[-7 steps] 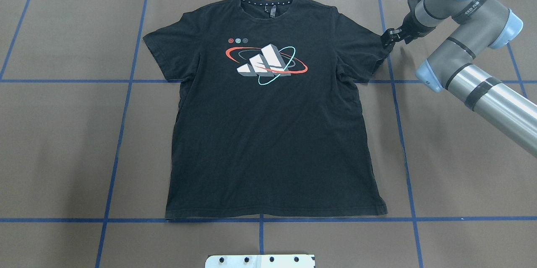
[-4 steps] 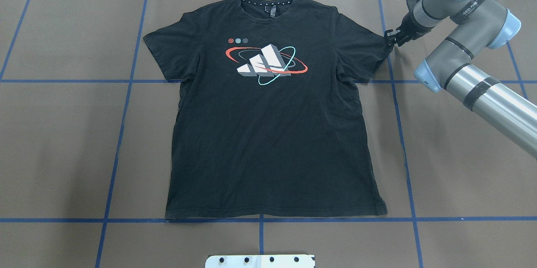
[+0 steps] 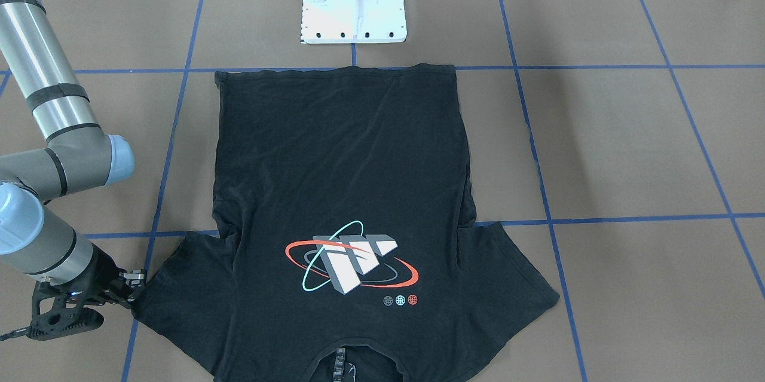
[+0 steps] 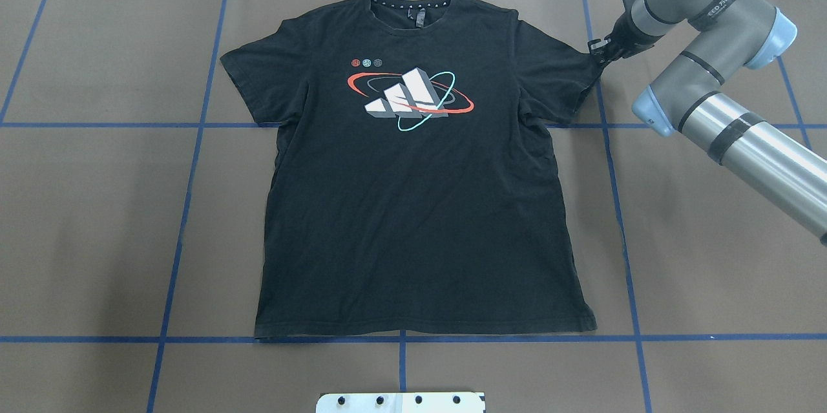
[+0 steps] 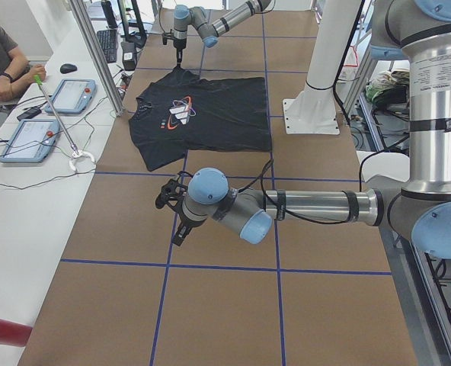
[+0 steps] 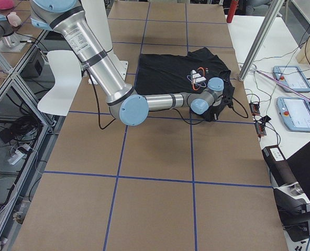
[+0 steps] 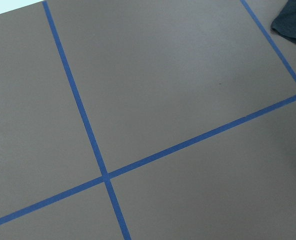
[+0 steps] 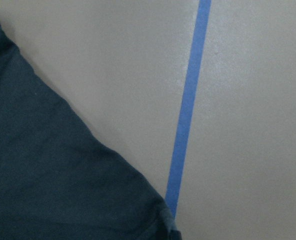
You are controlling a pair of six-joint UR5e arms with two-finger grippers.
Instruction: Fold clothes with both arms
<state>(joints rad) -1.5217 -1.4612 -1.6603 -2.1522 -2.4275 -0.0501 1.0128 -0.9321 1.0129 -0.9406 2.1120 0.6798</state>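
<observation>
Across the middle of the brown worktop (image 4: 97, 206), seen from overhead: a black T-shirt (image 4: 420, 225) spread flat, logo (image 4: 410, 99) up, collar at 12 o'clock, hem at 6. Out at 3 o'clock from the collar, at the outer corner of the sleeve (image 4: 562, 77), the right tool (image 4: 597, 51), low over the worktop, touching that corner. Shut, pinching cloth. From the right wrist, only the sleeve corner against a blue tape line (image 8: 188, 110). Well apart from the shirt, out past the opposite sleeve at 9 o'clock, the left tool (image 5: 172, 221), hovering over bare worktop. Empty. Cannot tell whether open or shut. Just below the hem at 6 o'clock, a white pedestal base (image 4: 400, 402).
</observation>
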